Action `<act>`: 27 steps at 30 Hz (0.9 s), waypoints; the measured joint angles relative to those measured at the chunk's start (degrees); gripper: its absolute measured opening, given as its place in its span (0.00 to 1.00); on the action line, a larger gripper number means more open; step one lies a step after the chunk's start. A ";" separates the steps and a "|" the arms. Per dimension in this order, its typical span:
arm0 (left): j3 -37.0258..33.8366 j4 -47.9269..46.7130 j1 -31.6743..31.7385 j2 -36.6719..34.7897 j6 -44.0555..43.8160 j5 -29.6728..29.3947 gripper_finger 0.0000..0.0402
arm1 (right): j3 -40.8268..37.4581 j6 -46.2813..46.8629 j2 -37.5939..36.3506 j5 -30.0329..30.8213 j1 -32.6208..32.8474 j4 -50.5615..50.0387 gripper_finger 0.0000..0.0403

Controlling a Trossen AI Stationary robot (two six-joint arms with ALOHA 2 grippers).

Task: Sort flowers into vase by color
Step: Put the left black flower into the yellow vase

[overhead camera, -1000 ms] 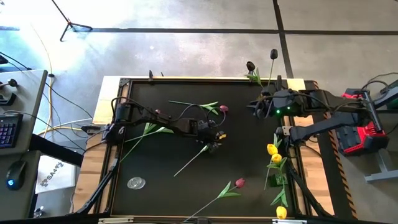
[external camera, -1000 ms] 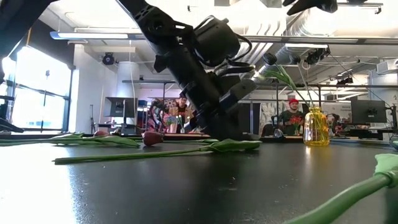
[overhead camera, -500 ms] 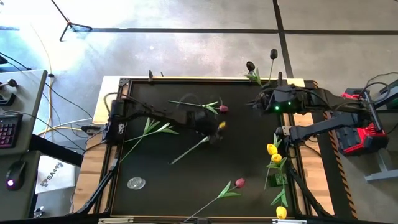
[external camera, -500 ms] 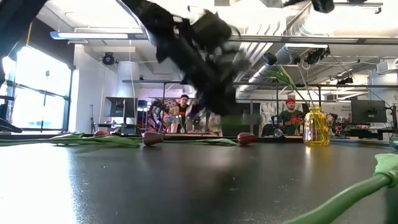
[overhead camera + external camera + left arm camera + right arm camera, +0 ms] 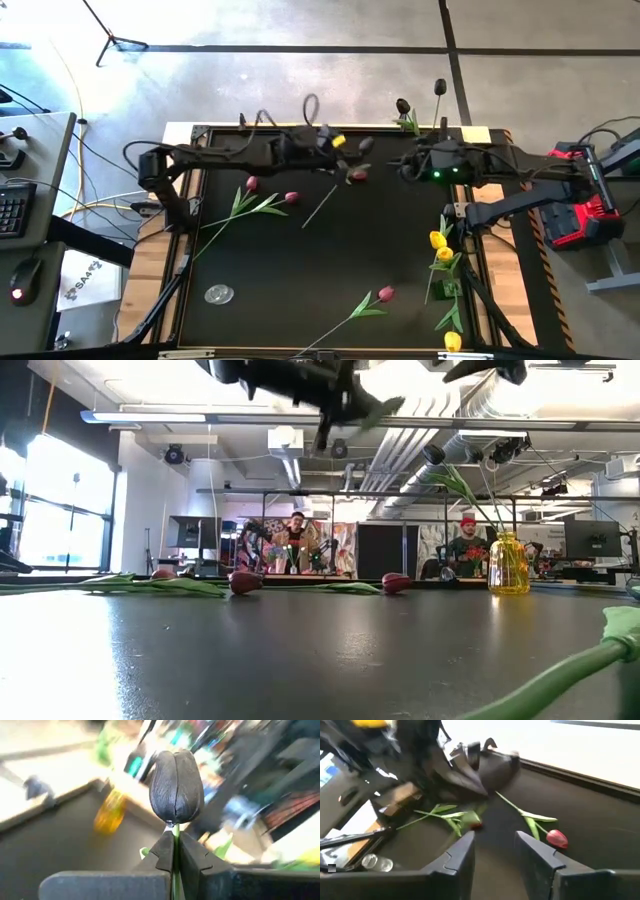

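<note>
The left gripper (image 5: 174,851) was raised above the far edge of the table (image 5: 330,270), its jaws closed on the green stem of a near-black tulip (image 5: 176,786), just under the head. From above, that stem (image 5: 320,206) slanted down from the gripper toward the table's middle.

The right gripper (image 5: 494,851) hung near the table's far right corner with its jaws standing apart and nothing between them.

Two dark flowers (image 5: 403,105) stood upright just inside the table's far edge, near the right gripper; at table height a yellow vase (image 5: 507,564) showed there with green stems in it.

On the table, two pink tulips (image 5: 291,198) lay with their leaves left of the middle, another pink tulip (image 5: 385,294) lay toward the near edge, and several yellow tulips (image 5: 437,240) lay along the right edge. A small round clear object (image 5: 219,294) sat near the table's near left corner.
</note>
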 joint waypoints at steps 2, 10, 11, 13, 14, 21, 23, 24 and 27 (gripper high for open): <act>0.07 3.32 0.44 -1.42 -1.13 1.20 0.00 | 0.00 -2.15 1.21 -1.96 -0.44 3.08 0.36; 0.05 19.26 1.81 -1.86 -7.53 4.58 0.00 | 0.00 -9.87 4.46 -2.66 -1.94 16.15 0.55; 0.10 20.11 1.83 -1.91 -7.58 4.59 0.00 | 0.00 -10.07 4.66 -2.72 -2.30 16.67 0.56; 0.10 21.59 2.16 -1.89 -8.10 4.65 0.00 | 0.00 -10.20 4.97 -3.10 -2.95 17.25 0.57; 0.10 22.36 2.25 -1.80 -8.33 4.65 0.00 | 0.00 -10.39 4.98 -3.84 -3.36 17.65 0.57; 0.10 25.61 2.90 -1.82 -8.26 3.13 0.00 | 0.00 -13.55 6.44 -9.06 -5.38 22.16 0.51; 0.10 26.70 2.90 -1.82 -8.21 2.52 0.00 | 0.00 -13.63 7.32 -10.56 -6.09 23.36 0.49; 0.10 27.35 2.88 -1.82 -7.80 2.47 0.00 | 0.00 -13.71 7.89 -11.25 -6.34 23.80 0.48; 0.10 28.04 2.70 -1.82 -6.41 1.80 0.00 | 0.00 -14.93 9.54 -13.67 -6.80 25.54 0.45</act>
